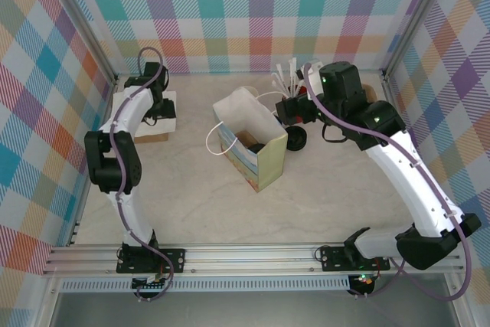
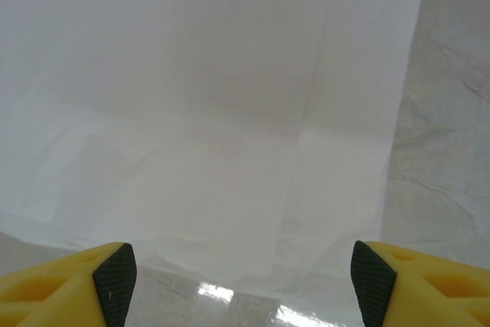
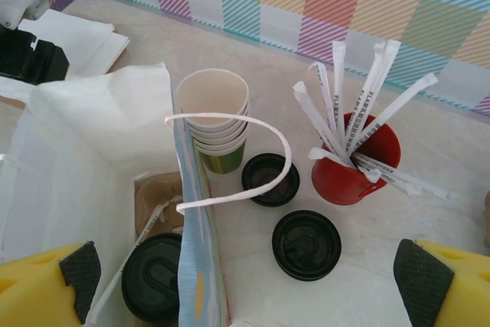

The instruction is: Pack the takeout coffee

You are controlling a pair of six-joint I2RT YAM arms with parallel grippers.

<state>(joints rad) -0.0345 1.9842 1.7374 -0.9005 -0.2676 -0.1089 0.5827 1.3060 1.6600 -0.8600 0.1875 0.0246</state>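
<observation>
Black-lidded takeout coffee (image 3: 153, 277) is sitting inside the open white paper bag (image 3: 76, 151), seemingly packed, so both arms' jaws are hanging spread.

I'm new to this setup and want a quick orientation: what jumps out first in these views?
The open paper bag standing mid-table grabs the eye; the right wrist view looks down into it, at a black-lidded cup and a brown tray. Just behind the bag sit a stack of paper cups, two loose black lids and a red cup of wrapped white sticks. At far left, the left gripper hangs open over white paper.
</observation>
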